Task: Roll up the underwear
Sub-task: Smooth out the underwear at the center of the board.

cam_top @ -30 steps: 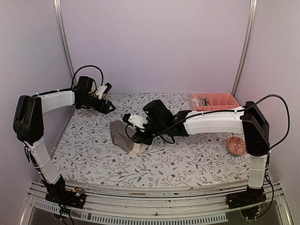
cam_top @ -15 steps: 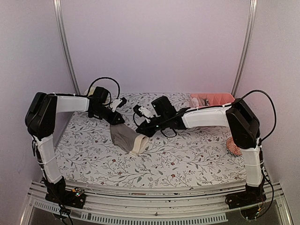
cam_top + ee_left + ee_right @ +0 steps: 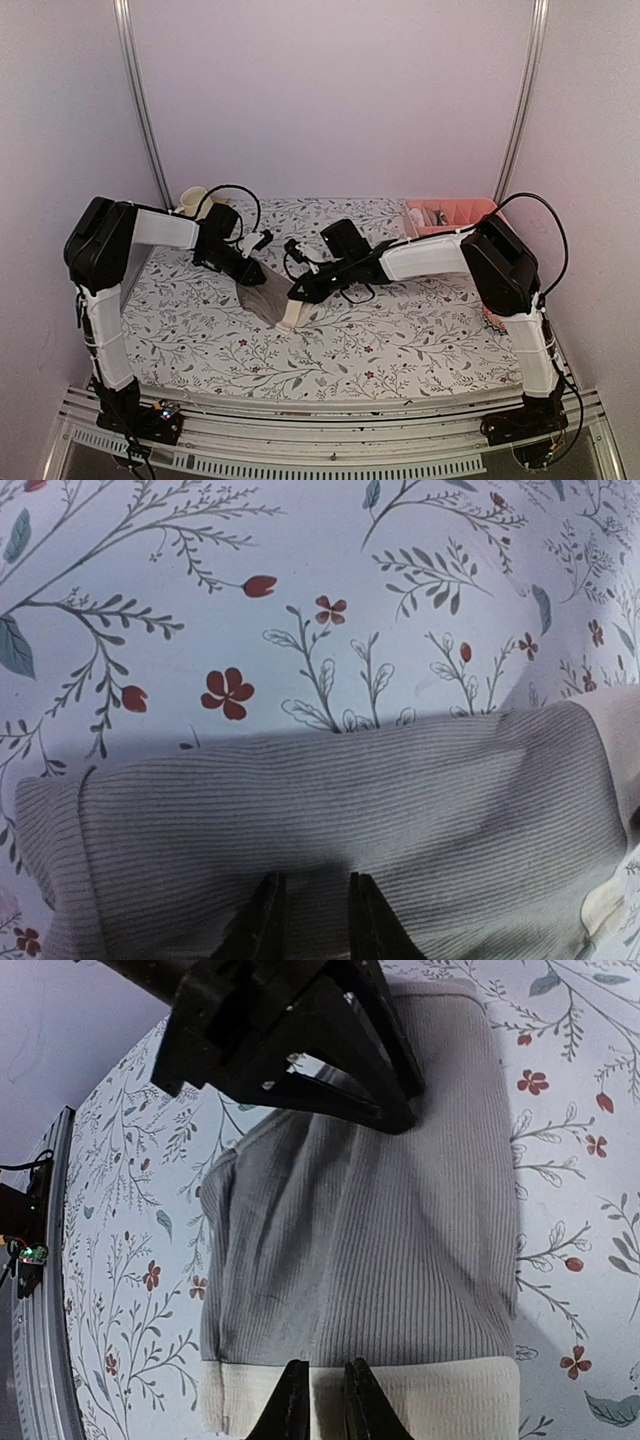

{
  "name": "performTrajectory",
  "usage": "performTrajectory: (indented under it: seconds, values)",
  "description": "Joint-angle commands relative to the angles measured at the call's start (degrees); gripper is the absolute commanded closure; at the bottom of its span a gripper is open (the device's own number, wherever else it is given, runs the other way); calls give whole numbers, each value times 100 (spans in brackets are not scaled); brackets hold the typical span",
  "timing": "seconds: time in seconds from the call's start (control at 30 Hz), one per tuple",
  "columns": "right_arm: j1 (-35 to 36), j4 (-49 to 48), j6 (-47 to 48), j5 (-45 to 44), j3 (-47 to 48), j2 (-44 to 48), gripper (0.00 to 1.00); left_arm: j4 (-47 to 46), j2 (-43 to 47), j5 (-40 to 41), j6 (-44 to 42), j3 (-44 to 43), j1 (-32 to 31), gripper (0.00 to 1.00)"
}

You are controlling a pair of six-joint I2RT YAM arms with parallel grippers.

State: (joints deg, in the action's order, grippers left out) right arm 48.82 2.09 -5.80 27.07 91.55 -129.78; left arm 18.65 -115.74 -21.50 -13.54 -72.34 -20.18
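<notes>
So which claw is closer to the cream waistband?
Right. The right gripper pinches the underwear right at its waistband; the left gripper grips the opposite grey end, away from the band.

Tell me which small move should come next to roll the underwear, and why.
Probably the right gripper should lift the cream waistband and turn it over toward the left gripper: both grippers pinch opposite ends of the underwear, which lies flat, not yet rolled.

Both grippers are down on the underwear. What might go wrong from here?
The left gripper and right gripper each seem to pinch only a narrow bit of the underwear, so an edge may slip free mid-roll. They face each other across one small piece, so rolling inward risks a collision.
</notes>
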Motion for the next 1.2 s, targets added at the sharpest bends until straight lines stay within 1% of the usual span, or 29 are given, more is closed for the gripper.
performTrajectory:
  seconds: [0.0, 0.2, 0.37, 0.57, 0.73, 0.83, 0.9, 0.97, 1.03, 1.17]
  values:
    - [-146, 44, -221, 103, 127, -311, 87, -146, -141, 181, -22, 134, -56, 76]
    - [-158, 286, -213, -58, 131, -426, 87, -112, -133, 231, -38, 150, -56, 75]
    - [-160, 510, -187, -197, 282, -765, 87, -81, -118, 259, -49, 173, -57, 73]
    - [-162, 1012, -65, -734, 516, -892, 87, -51, 18, 228, -33, 210, -51, 70]
    - [-157, 1315, 29, -1239, 557, -758, 87, -87, 244, 219, 20, 194, 37, 63]
    - [-162, 1427, 107, -1308, 531, -612, 87, -90, 355, 228, 67, 201, 160, 61]
    - [-160, 1438, 232, -1149, 482, -432, 86, -97, 471, 196, 82, 202, 282, 61]
    - [-155, 1348, 349, -870, 394, -122, 83, -105, 494, 143, 83, 198, 398, 60]
    - [-149, 1214, 460, -656, 306, 184, 75, -108, 548, -19, 73, 184, 478, 55]
    - [-49, 1128, 810, -867, 135, 847, 61, -69, 793, -348, -34, 148, 533, 42]
